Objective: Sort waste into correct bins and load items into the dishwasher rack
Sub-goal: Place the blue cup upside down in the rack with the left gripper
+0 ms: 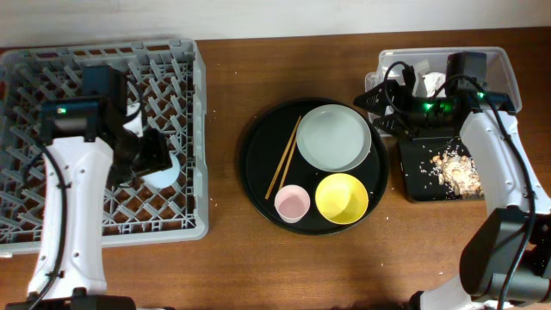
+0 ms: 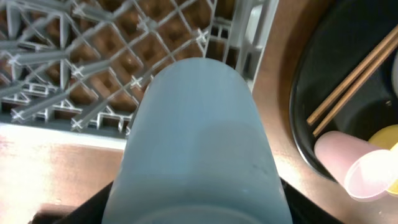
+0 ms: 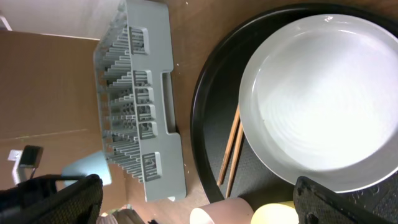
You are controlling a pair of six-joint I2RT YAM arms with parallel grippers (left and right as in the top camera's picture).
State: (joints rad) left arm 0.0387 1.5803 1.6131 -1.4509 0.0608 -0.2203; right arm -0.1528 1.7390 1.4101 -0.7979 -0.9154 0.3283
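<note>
My left gripper (image 1: 153,158) is shut on the light-blue cup (image 1: 164,176), held over the right side of the grey dishwasher rack (image 1: 52,224). The cup fills the lower middle of the left wrist view (image 2: 199,149). My right gripper (image 1: 375,112) is open and empty, above the right side of the round tray; its fingers frame the right wrist view (image 3: 199,196). The grey-green plate (image 1: 333,138), chopsticks (image 1: 283,157), pink cup (image 1: 292,203) and yellow bowl (image 1: 342,198) lie on the round black serving tray (image 1: 255,164). The white napkin (image 1: 435,83) lies in the clear tub (image 1: 508,73). Food crumbs (image 1: 458,170) lie in the shallow black tray (image 1: 413,176).
The rack (image 2: 93,68) stands at the table's left edge, with its right wall close to the round tray. The tub and the black tray stand one behind the other at the right edge. My right arm reaches over the black tray. Bare brown table (image 1: 224,258) runs along the front.
</note>
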